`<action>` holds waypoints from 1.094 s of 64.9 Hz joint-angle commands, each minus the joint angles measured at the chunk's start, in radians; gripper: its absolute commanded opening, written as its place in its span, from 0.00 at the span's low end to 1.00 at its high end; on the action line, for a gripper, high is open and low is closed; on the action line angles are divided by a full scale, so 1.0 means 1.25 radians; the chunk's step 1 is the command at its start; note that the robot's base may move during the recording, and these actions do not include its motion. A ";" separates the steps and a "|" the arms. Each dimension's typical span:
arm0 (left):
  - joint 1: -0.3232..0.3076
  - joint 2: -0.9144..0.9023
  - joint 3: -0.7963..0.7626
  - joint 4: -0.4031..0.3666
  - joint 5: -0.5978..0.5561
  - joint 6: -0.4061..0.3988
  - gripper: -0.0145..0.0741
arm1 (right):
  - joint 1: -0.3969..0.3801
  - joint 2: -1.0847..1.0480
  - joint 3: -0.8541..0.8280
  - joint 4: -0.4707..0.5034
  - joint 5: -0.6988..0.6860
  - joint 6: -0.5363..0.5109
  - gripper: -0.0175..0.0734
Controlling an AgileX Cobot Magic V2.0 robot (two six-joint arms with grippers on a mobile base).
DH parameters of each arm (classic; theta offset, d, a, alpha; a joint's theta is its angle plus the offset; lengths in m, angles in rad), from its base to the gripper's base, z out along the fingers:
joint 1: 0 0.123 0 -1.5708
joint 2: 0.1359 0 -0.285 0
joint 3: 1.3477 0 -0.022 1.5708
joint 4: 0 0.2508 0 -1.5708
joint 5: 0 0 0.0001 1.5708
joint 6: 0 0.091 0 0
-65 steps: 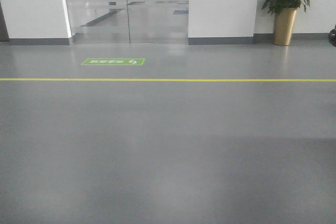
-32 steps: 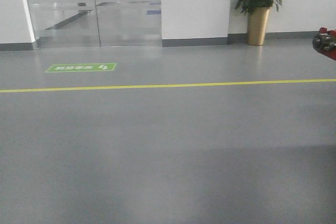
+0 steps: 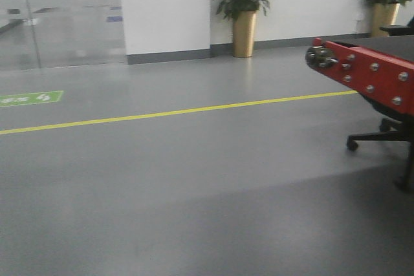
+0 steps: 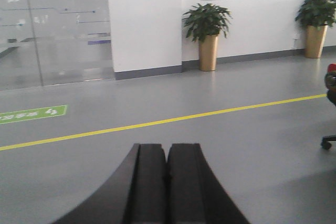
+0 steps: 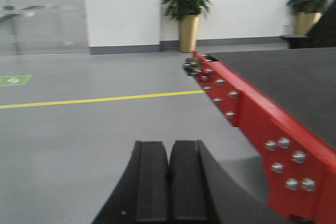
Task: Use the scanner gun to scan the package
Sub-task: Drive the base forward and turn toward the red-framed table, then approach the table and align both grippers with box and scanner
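Jaws sit pressed together on left gripper (image 4: 167,149) and right gripper (image 5: 169,146), the right beside a red bolted rail (image 5: 252,116).

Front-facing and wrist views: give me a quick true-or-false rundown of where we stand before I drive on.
1. The left gripper and the right gripper both have their black fingers pressed together. True.
2. The right gripper holds the orange-and-black scanner gun. False: it is shut on nothing.
3. A thin yellow line crosses the grey floor. True.
4. The leafy plant in a gold vase lies tipped over. False: it stands upright by the white wall.
5. A red bolted rail edges a dark flat surface on the right. True.
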 commanded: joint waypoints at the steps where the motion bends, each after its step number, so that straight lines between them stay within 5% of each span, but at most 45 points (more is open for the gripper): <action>1: -0.001 -0.003 -0.003 -0.004 -0.014 -0.003 0.04 | 0.001 -0.002 -0.001 -0.003 -0.016 0.000 0.03; 71: -0.001 -0.003 -0.003 -0.004 -0.014 -0.003 0.04 | -0.040 -0.002 -0.001 -0.003 -0.016 0.000 0.03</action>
